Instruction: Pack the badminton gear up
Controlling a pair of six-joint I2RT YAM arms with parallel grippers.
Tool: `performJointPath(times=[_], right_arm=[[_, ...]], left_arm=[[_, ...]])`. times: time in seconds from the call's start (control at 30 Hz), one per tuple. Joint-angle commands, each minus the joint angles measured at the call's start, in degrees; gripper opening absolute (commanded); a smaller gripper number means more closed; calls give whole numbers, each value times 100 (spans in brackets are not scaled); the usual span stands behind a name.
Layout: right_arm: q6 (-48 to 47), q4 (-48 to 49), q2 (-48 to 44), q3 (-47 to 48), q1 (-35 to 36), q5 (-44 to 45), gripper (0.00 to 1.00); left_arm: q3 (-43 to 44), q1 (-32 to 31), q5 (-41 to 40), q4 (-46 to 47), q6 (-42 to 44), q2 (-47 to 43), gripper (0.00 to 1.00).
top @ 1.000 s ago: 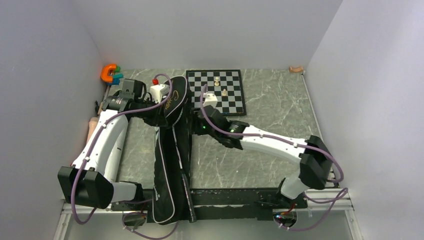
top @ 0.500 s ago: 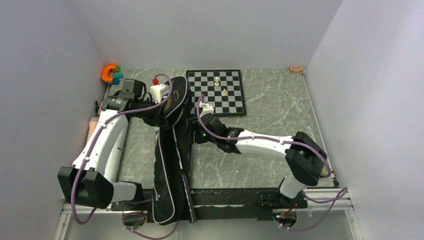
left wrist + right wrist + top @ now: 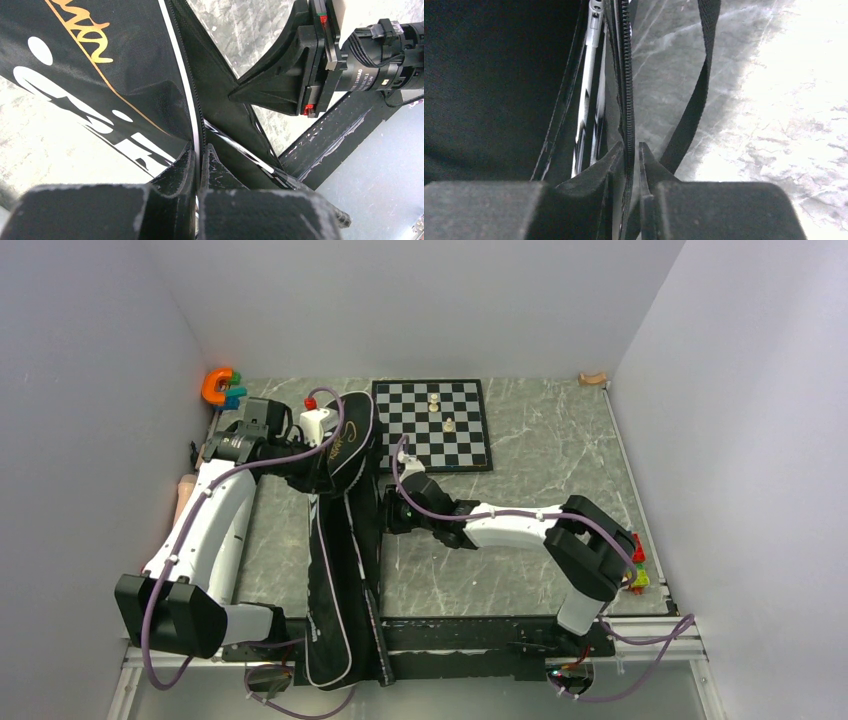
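The black racket-shaped bag [image 3: 338,570] lies lengthwise from the near edge toward the chessboard, its wide end lifted. My left gripper [image 3: 332,443] is shut on the white-piped edge of the lettered top flap [image 3: 100,75] and holds it up; in the left wrist view the left gripper [image 3: 200,151] pinches that edge. My right gripper [image 3: 386,510] sits at the bag's right side. In the right wrist view the right gripper [image 3: 633,147] is shut on the zipper edge [image 3: 626,75]. Silver racket shafts [image 3: 585,105] lie inside the open bag. No shuttlecocks show; a white tube lies beside the left arm.
A chessboard [image 3: 462,435] with two pieces lies just beyond the right gripper. An orange and green toy [image 3: 222,387] stands at the back left, a beige rod [image 3: 184,495] along the left wall. A loose bag strap [image 3: 696,100] hangs beside the zipper. Small coloured toy [image 3: 636,570] by the right elbow.
My right gripper slid back from beside the chessboard along the bag's right edge, opened, then closed on the zipper edge; its elbow swung left. The left arm stayed still, holding the flap.
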Motion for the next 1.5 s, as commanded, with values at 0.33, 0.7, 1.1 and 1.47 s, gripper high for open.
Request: performJointPath(times=[0.33, 0.7, 1.1, 1.47], right_arm=[[356, 424, -557, 215, -134, -659, 0], [752, 467, -805, 579, -128, -940, 0], [837, 411, -971, 1054, -134, -1005, 0], [1087, 121, -755, 1614, 1, -1073, 0]], left_arm=[[169, -97, 727, -22, 228, -91, 6], [-610, -795, 1064, 123, 838, -492, 72], [-804, -1182, 1008, 426, 612, -711, 78], [-655, -1647, 578, 476, 265, -718, 86]])
